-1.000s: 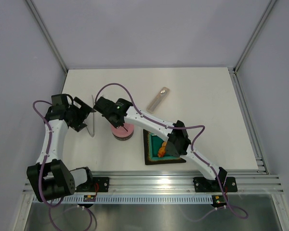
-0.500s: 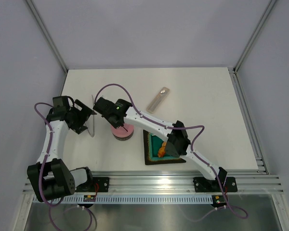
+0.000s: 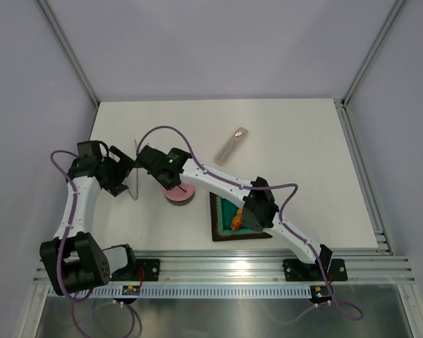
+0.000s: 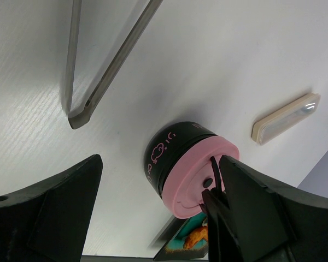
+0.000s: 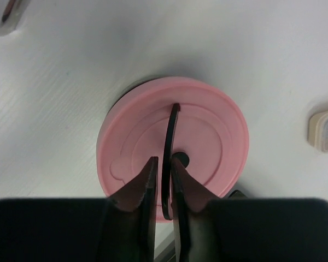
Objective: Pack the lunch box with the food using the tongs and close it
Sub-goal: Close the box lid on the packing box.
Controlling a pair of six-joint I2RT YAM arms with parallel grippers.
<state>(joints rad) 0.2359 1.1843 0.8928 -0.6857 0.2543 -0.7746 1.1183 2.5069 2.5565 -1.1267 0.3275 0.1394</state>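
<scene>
Here the right gripper stands over the lunch box, its two dark fingers set narrowly apart on either side of the thin black handle that rises from the pink lid. One finger lies right against the handle and a sliver of pink shows beside the other, so I cannot tell whether the handle is pinched or merely straddled. The lid sits flat on the dark-walled, pink-printed box, covering its mouth, so whatever is inside is hidden.

The left gripper hangs low above the table, just left of the box. Its fingers are spread wide with nothing between them and touch nothing. The tongs lie flat on the table near that gripper, their two slim arms meeting at one end and running out of the left wrist view at the other.

Just right of the box sits the square teal plate, partly covered by the right arm from above, with orange food showing on it; any other pieces cannot be made out. A slim pale case lies farther back on the table, well apart from the box.
</scene>
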